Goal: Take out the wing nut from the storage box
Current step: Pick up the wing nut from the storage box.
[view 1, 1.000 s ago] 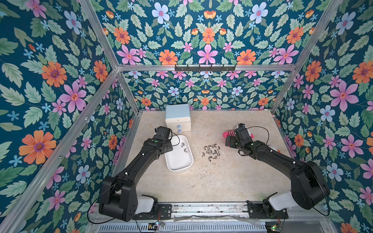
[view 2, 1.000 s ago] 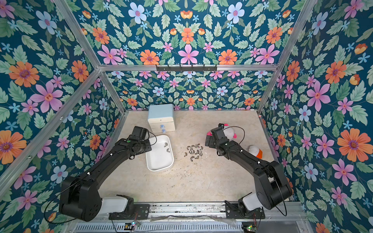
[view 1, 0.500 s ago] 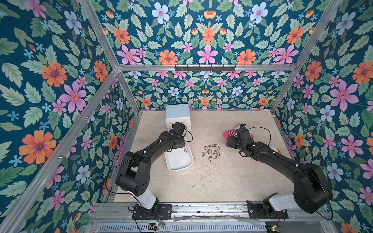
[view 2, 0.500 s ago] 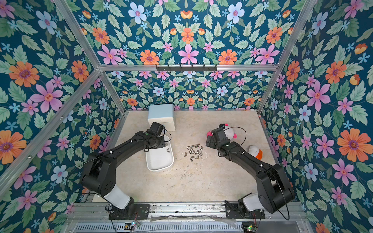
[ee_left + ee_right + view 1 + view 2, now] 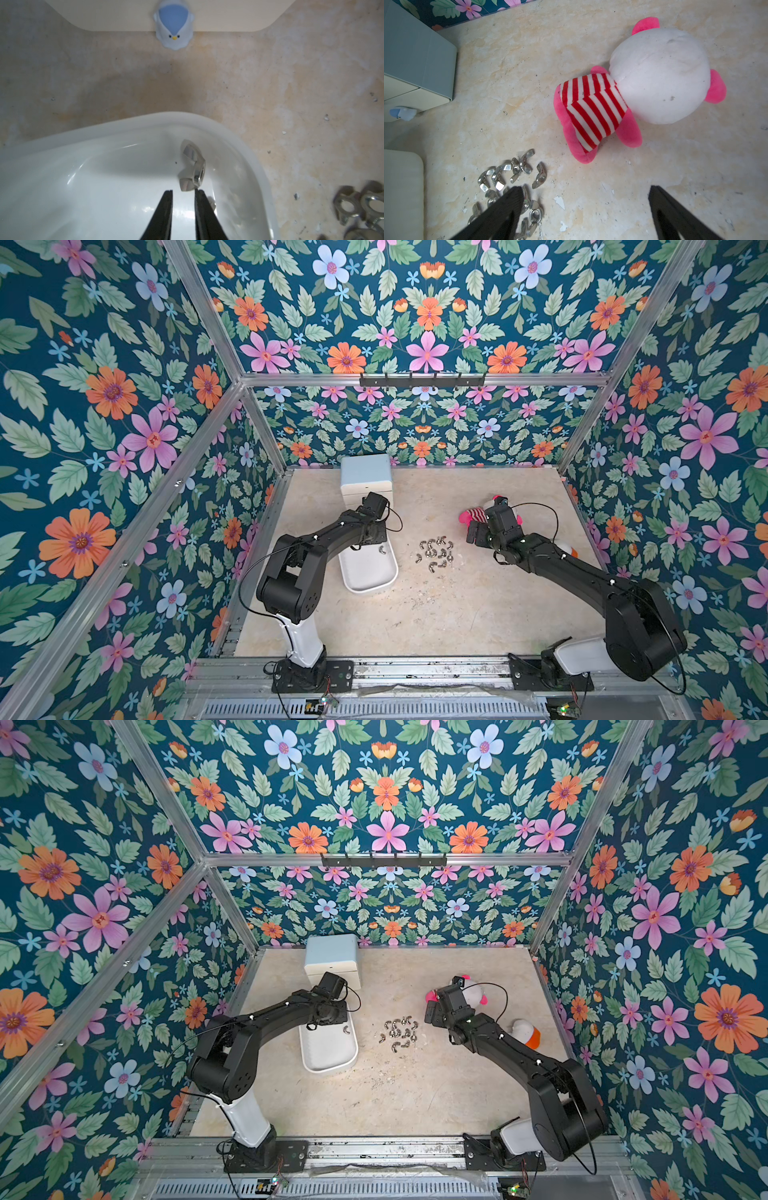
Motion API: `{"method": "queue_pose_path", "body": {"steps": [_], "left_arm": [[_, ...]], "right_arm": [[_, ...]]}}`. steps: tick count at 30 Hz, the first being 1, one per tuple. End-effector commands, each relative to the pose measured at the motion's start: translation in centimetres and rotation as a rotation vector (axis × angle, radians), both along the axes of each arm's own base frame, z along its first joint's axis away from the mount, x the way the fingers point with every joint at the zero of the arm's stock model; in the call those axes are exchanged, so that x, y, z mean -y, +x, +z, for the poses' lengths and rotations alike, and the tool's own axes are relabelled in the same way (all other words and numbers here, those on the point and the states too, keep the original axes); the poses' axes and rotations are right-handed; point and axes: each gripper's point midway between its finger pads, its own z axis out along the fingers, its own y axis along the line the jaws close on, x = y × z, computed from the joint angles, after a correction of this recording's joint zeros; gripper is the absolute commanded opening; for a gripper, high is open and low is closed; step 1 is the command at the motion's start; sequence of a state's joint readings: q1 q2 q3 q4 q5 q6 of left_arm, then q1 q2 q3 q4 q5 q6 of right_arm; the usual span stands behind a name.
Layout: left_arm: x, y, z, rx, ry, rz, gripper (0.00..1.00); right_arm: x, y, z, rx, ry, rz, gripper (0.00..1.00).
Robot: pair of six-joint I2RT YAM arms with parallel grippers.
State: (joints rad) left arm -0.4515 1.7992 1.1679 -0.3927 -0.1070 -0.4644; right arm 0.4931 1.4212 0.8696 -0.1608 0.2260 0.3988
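The white storage box [image 5: 370,591] lies left of the table's middle, seen in both top views [image 5: 328,1067]. One silver wing nut [image 5: 193,166] leans in the box's far right corner [image 5: 381,548]. My left gripper [image 5: 183,192] reaches down into that end of the box. Its black fingers stand a narrow gap apart, with bare white box floor between them. The nut's near wing lies right at the fingertips and is not clamped. My right gripper [image 5: 586,193] hangs wide open and empty over the table [image 5: 471,533], beside a pile of loose wing nuts [image 5: 434,553].
A white mini chest of drawers with a pale blue top [image 5: 365,477] stands just behind the box, its penguin knob [image 5: 174,27] facing it. A pink and white plush toy [image 5: 654,79] lies by the right gripper. An orange and white object [image 5: 527,1032] sits at the right.
The left arm swung right, from the box's left edge to over its far end, and its jaws narrowed. The right arm stayed nearly still.
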Motion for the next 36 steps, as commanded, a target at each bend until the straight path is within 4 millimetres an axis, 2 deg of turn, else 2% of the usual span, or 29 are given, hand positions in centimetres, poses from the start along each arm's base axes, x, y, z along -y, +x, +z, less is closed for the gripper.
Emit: {"method": "queue_pose_path", "body": {"steps": [1,16,26,30,36], "left_arm": [[0.6,0.7,0.0,0.022,-0.017,-0.017,0.25],[1.0,1.0,-2.0,0.004,-0.019,-0.036,0.21],[0.6,0.0,-3.7,-0.032,-0.009,-0.032,0.15],[0.3,-0.3,-3.4,-0.025,-0.005,-0.025,0.12],[0.0,-0.2,-1.2,0.015,-0.005,-0.016,0.1]], "right_arm": [[0.1,0.1,0.3,0.007,0.001,-0.013,0.99],[0.0,0.2,0.2,0.004,0.001,-0.013,0.99],[0.1,0.2,0.1,0.003,0.0,-0.013,0.99],[0.1,0.1,0.1,0.003,-0.001,-0.014,0.99],[0.0,0.2,0.3,0.007,0.005,-0.011,0.99]]}}
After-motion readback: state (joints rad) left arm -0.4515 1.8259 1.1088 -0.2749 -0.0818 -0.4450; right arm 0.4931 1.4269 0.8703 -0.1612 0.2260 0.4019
